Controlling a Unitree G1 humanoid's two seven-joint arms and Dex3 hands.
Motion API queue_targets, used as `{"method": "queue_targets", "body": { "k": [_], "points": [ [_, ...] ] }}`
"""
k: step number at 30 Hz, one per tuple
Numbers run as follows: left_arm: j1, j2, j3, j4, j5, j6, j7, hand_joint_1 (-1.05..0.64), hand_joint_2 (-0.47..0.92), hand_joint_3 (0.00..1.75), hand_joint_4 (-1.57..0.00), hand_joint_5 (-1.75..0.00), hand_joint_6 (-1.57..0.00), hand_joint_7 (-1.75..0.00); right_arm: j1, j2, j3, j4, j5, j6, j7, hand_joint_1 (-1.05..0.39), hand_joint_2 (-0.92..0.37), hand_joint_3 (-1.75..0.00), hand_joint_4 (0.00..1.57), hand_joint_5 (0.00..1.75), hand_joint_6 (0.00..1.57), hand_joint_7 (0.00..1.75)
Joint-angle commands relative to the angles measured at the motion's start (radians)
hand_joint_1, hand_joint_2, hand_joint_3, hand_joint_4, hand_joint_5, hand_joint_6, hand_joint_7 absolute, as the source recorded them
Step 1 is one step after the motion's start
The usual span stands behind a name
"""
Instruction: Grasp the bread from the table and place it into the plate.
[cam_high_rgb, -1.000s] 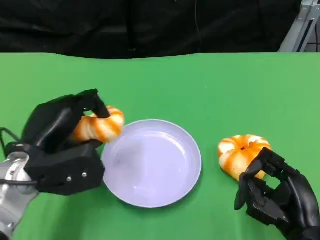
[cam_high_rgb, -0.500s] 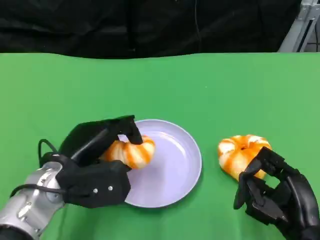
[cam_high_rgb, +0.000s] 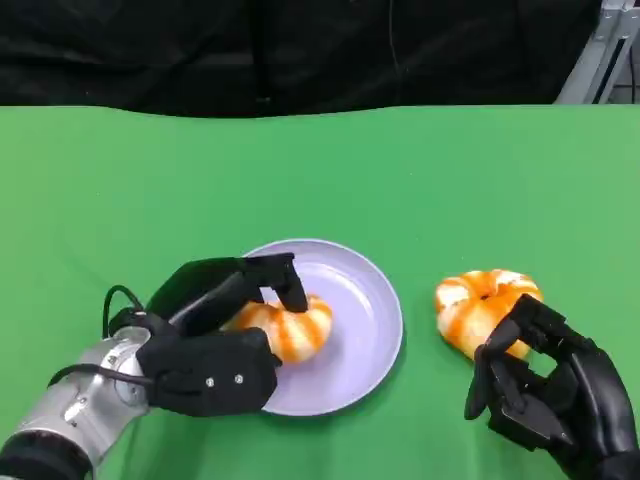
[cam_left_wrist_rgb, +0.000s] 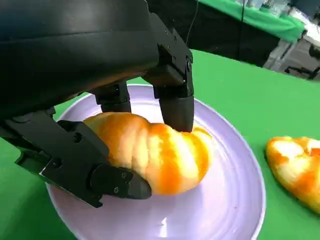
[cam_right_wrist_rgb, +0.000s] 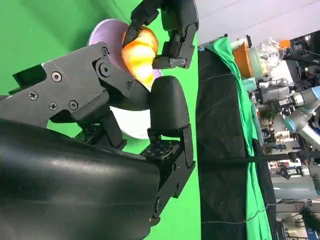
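My left hand (cam_high_rgb: 215, 340) grips an orange-and-white striped bread (cam_high_rgb: 288, 326) and holds it low inside the lavender plate (cam_high_rgb: 372, 300). In the left wrist view the fingers (cam_left_wrist_rgb: 175, 97) press the bread (cam_left_wrist_rgb: 160, 155) from above and the thumb from the side, right over the plate's floor (cam_left_wrist_rgb: 230, 200); I cannot tell if the bread touches it. A second bread (cam_high_rgb: 485, 303) lies on the green table to the right of the plate. My right hand (cam_high_rgb: 550, 390) sits just in front of it, fingers closed and holding nothing. The right wrist view shows that hand (cam_right_wrist_rgb: 100, 125) and, beyond it, the held bread (cam_right_wrist_rgb: 140, 55).
The green table (cam_high_rgb: 420, 170) stretches wide behind the plate up to a black curtain (cam_high_rgb: 300, 50). A metal frame (cam_high_rgb: 605, 50) stands at the far right corner. The second bread (cam_left_wrist_rgb: 297, 165) lies near the plate's rim.
My left hand has carried the bread from the plate's left side rightward and down into the plate. The right hand and the second bread have stayed put.
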Motion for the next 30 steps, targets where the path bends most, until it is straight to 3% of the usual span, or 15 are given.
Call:
{"method": "queue_targets", "body": {
  "k": [1,2,4,7,12,16,19,22,23,25,26,28,30],
  "points": [
    [-0.010,0.056,-0.026,-0.051,0.059,-0.001,-0.001,-0.55,0.92,0.28,-0.71,-0.25,-0.78,-0.09,0.006,-0.006,-0.001,-0.013,0.007,-0.004,-0.004,-0.13,-0.71,-0.97,0.82,1.75,0.61,1.68],
    [-0.006,0.061,-0.026,-0.059,0.059,-0.002,-0.007,-0.76,0.92,0.35,-0.49,-0.10,-0.64,-0.04,0.006,-0.006,0.000,-0.013,0.006,-0.005,-0.005,-0.13,-0.70,-0.97,0.82,1.75,0.60,1.68],
    [0.000,0.070,-0.025,-0.070,0.059,-0.003,-0.016,-0.94,0.92,0.45,-0.26,-0.02,-0.50,-0.01,0.007,-0.008,0.001,-0.012,0.001,-0.011,-0.006,-0.13,-0.70,-0.97,0.81,1.75,0.60,1.68],
    [0.006,0.086,-0.025,-0.098,0.059,0.012,-0.052,-1.03,0.92,0.56,-0.04,0.00,-0.34,0.00,0.008,-0.008,0.000,-0.016,0.006,-0.004,-0.007,-0.13,-0.70,-0.97,0.81,1.75,0.60,1.69],
    [0.033,0.093,0.001,-0.136,0.007,0.027,-0.116,-1.05,0.92,0.65,0.00,0.00,-0.24,0.00,0.008,-0.008,0.001,-0.014,0.004,-0.009,-0.008,-0.13,-0.70,-0.97,0.81,1.75,0.60,1.69],
    [0.077,0.098,0.045,-0.207,-0.082,0.049,-0.186,-1.05,0.92,0.65,0.00,0.00,-0.25,-0.01,0.007,-0.009,0.000,-0.013,0.007,-0.008,-0.006,-0.13,-0.70,-0.97,0.82,1.75,0.60,1.69],
    [0.116,0.097,0.088,-0.277,-0.159,0.070,-0.232,-0.85,0.92,0.50,-0.20,-0.07,-0.36,-0.03,0.008,-0.011,0.001,-0.016,0.002,-0.006,-0.009,-0.14,-0.70,-0.97,0.82,1.75,0.61,1.69],
    [0.159,0.083,0.137,-0.321,-0.262,0.068,-0.267,-0.78,0.92,0.46,-0.27,-0.07,-0.40,-0.03,0.010,-0.011,0.002,-0.018,0.000,-0.007,-0.011,-0.14,-0.70,-0.97,0.81,1.75,0.60,1.69],
    [0.190,0.069,0.173,-0.343,-0.340,0.063,-0.288,-0.33,0.92,0.43,-0.56,-0.16,-0.63,-0.09,0.010,-0.011,0.002,-0.019,-0.001,-0.008,-0.012,-0.14,-0.70,-0.97,0.81,1.75,0.60,1.69],
    [0.251,0.047,0.236,-0.402,-0.493,0.097,-0.344,-0.06,0.92,0.44,-0.82,-0.23,-0.83,-0.12,0.010,-0.012,0.002,-0.017,-0.001,-0.011,-0.010,-0.14,-0.70,-0.96,0.80,1.75,0.60,1.69],
    [0.271,0.042,0.253,-0.428,-0.541,0.125,-0.370,0.02,0.92,0.50,-0.90,-0.39,-0.95,-0.12,0.009,-0.013,0.002,-0.017,0.001,-0.010,-0.008,-0.14,-0.70,-0.96,0.80,1.75,0.60,1.69],
    [0.292,0.039,0.271,-0.464,-0.588,0.163,-0.403,0.07,0.88,0.62,-0.87,-0.66,-1.06,-0.11,0.009,-0.014,0.001,-0.019,0.004,-0.008,-0.006,-0.14,-0.70,-0.96,0.80,1.75,0.60,1.69],
    [0.299,0.037,0.279,-0.482,-0.597,0.182,-0.417,0.08,0.87,0.66,-0.85,-0.76,-1.10,-0.10,0.009,-0.014,0.001,-0.019,0.004,-0.007,-0.006,-0.14,-0.71,-0.96,0.80,1.75,0.59,1.69]
  ]
}}
